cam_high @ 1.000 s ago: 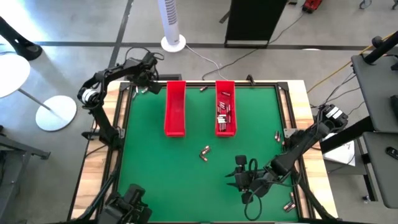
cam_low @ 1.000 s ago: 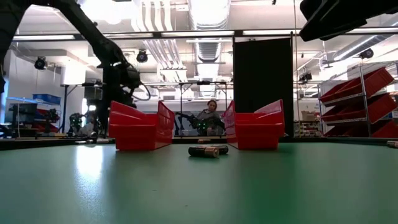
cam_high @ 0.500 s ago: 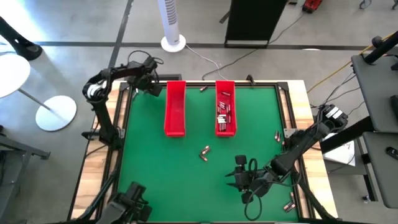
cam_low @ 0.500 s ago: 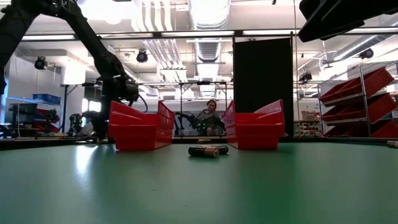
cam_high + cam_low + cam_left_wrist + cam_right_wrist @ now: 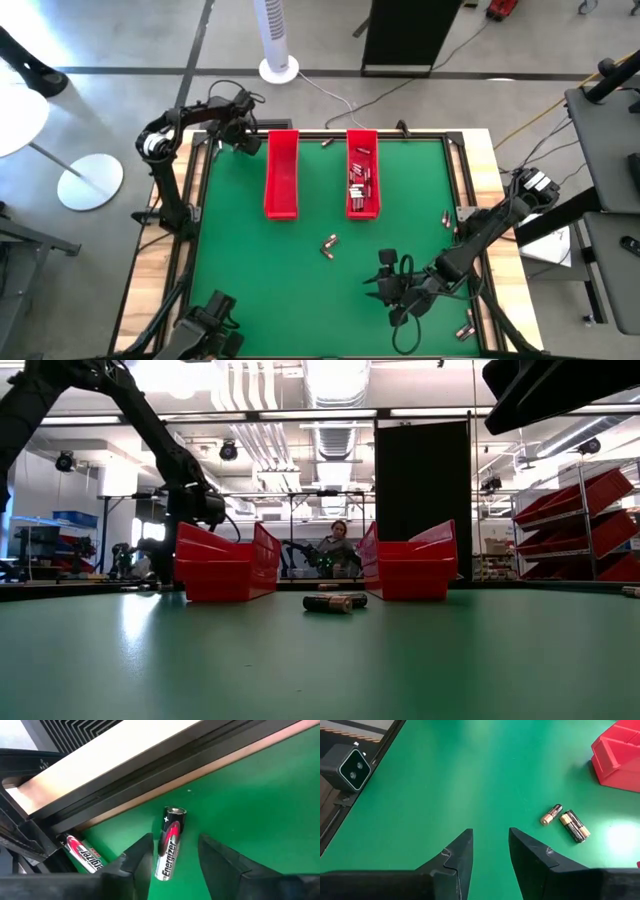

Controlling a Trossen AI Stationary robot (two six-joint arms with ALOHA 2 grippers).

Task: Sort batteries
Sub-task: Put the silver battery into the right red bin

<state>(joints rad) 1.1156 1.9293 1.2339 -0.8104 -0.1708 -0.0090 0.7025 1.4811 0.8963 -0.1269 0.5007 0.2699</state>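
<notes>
Left wrist view had the left end effector (image 5: 172, 865) at the worktop's far-left corner, fingers spread either side of a black-and-silver Energizer battery (image 5: 170, 842) lying flat on the green mat. Pads (image 5: 140, 857) weren't touching it, so no grip yet. Jaws straddled it across its width, likely lined up that way for a pinch across the barrel. A second Energizer cell (image 5: 82, 854) sat tucked against the black frame rail (image 5: 150, 775), probably harder to reach there.

High view: left end effector (image 5: 238, 135) was just outside the left red tray (image 5: 282, 175), which looked empty. The right red tray (image 5: 362, 178) held a pile of batteries (image 5: 360, 180); presumably one tray per type.

Right end effector (image 5: 490, 852) hovered over the near-right part of the worktop, fingers parted, nothing between them. It pointed toward three loose cells mid-worktop (image 5: 567, 822), two side by side and one next to them, lying short of the trays. My guess is it was waiting.

More strays sat along the right edge (image 5: 446, 217), near the near-right corner (image 5: 464, 327), and one at the far edge (image 5: 327, 142). Sorting looked well short of done.
</notes>
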